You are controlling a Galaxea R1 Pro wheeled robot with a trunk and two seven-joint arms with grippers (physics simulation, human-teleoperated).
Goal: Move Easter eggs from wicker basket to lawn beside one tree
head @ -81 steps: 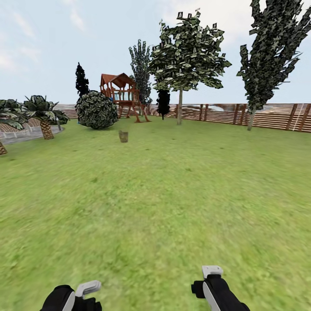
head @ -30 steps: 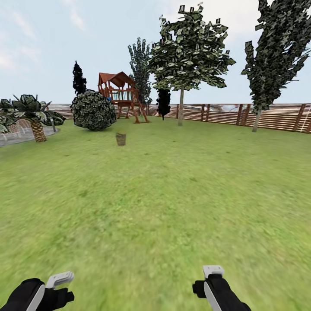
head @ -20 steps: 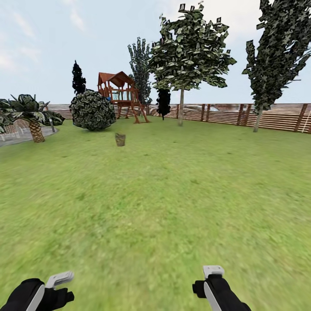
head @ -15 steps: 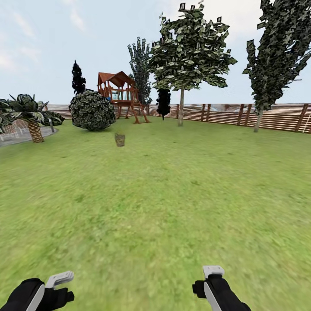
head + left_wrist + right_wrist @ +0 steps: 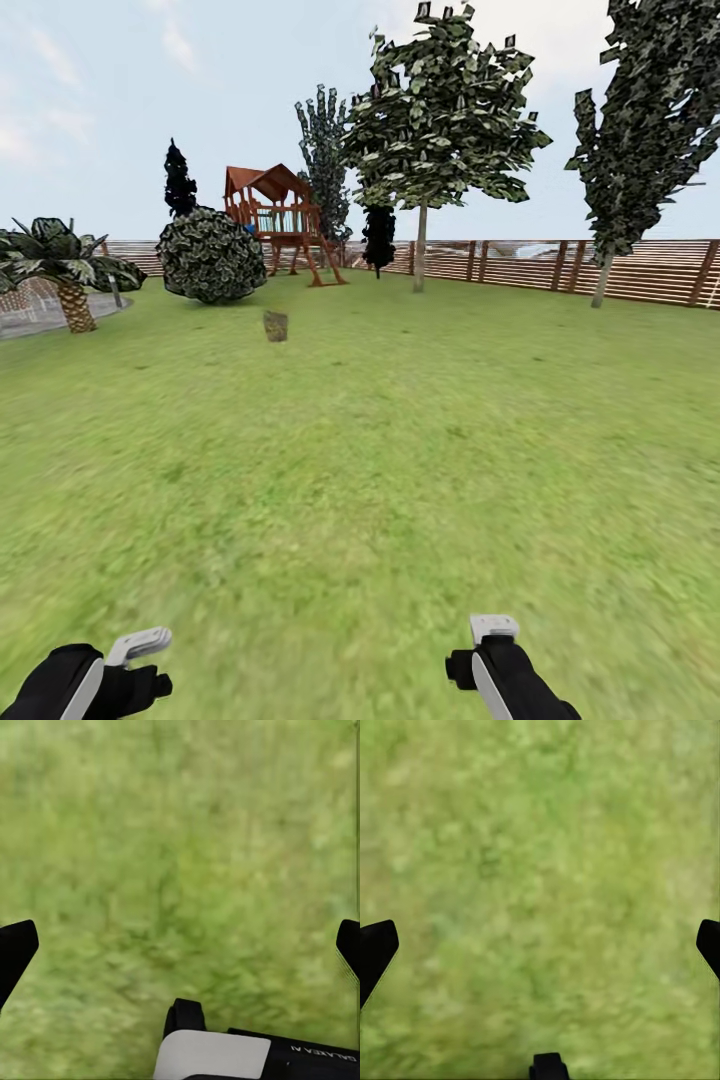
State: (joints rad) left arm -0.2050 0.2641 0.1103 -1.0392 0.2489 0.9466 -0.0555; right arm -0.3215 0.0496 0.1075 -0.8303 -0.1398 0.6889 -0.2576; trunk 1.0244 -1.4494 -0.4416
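Far off left, the wicker basket (image 5: 275,326) looks light, stiff; grip eggs gently, both pincers wide, empty.

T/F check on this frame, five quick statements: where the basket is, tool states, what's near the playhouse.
1. The basket stands on the grass, far ahead of both arms. True.
2. The left tool grips an egg. False: its fingers are spread wide over bare grass.
3. The right tool is open and empty. True.
4. The basket sits against the fence. False: it is out on open grass, well short of it.
5. A round bush stands beside the playhouse. True.
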